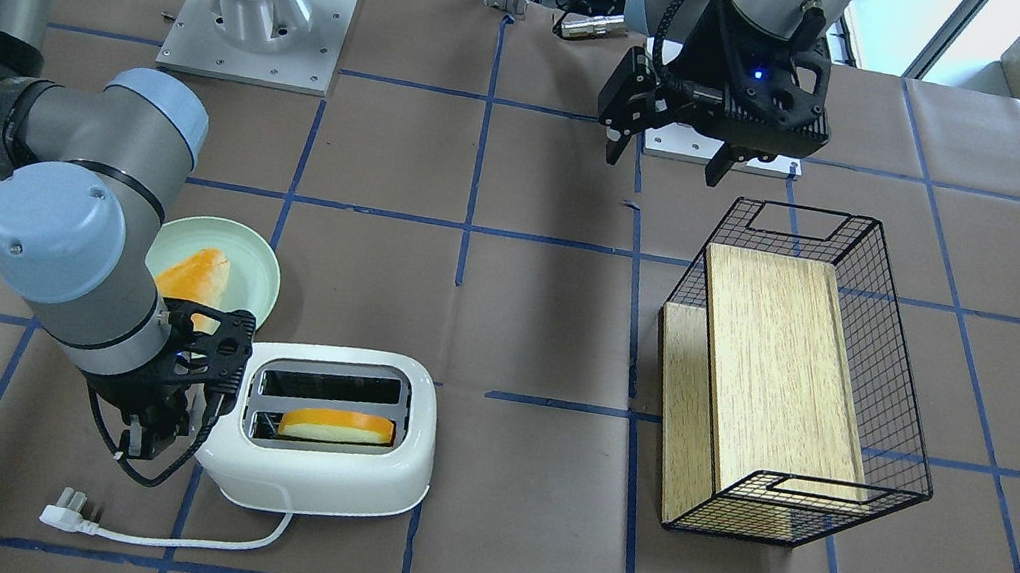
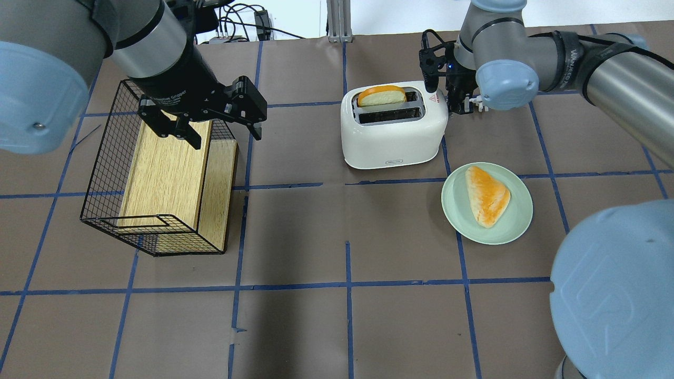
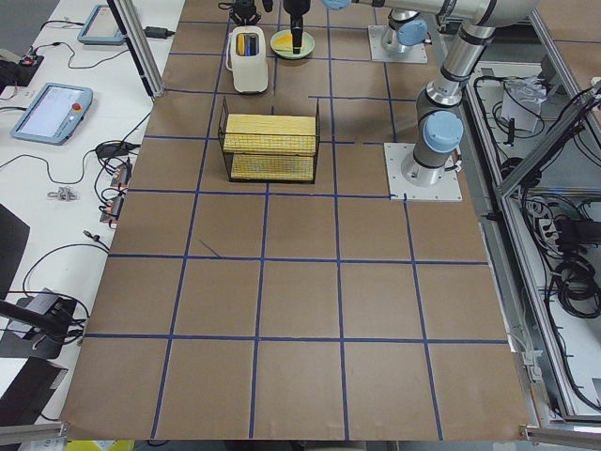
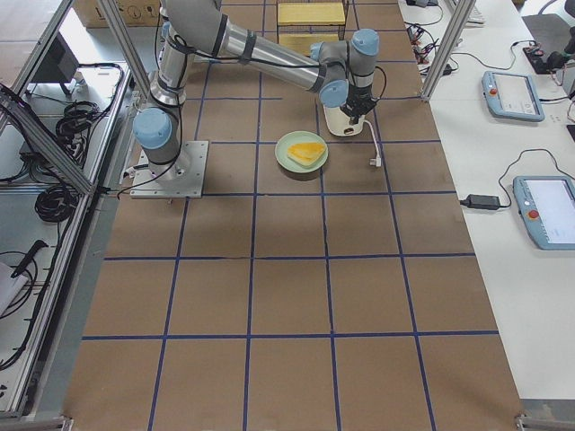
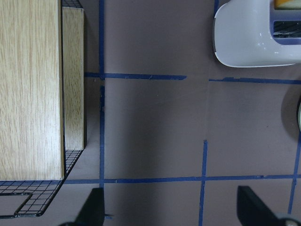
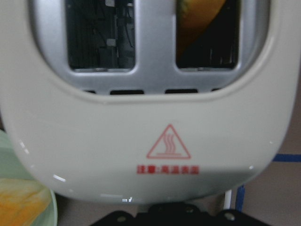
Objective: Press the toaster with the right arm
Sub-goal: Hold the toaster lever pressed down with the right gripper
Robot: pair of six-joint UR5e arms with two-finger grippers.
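Observation:
The white toaster (image 1: 318,485) (image 2: 392,142) stands on the brown table with an orange-crusted slice of bread (image 1: 338,425) (image 2: 382,96) standing up out of one slot. Its other slot is empty. My right gripper (image 1: 148,445) (image 2: 462,102) points down against the toaster's end wall, below the red triangle sticker (image 6: 168,143), and looks shut. The side lever is hidden behind it. The cord and plug (image 1: 63,518) lie in front of the toaster. My left gripper (image 1: 666,158) (image 2: 226,134) hangs open and empty above the bare table beside the wire basket.
A pale green plate (image 1: 260,264) (image 2: 521,221) with a piece of bread (image 2: 487,195) sits beside the toaster, under my right forearm. A black wire basket (image 1: 889,454) (image 2: 105,173) holding a wooden board (image 1: 776,367) lies on its side on my left half.

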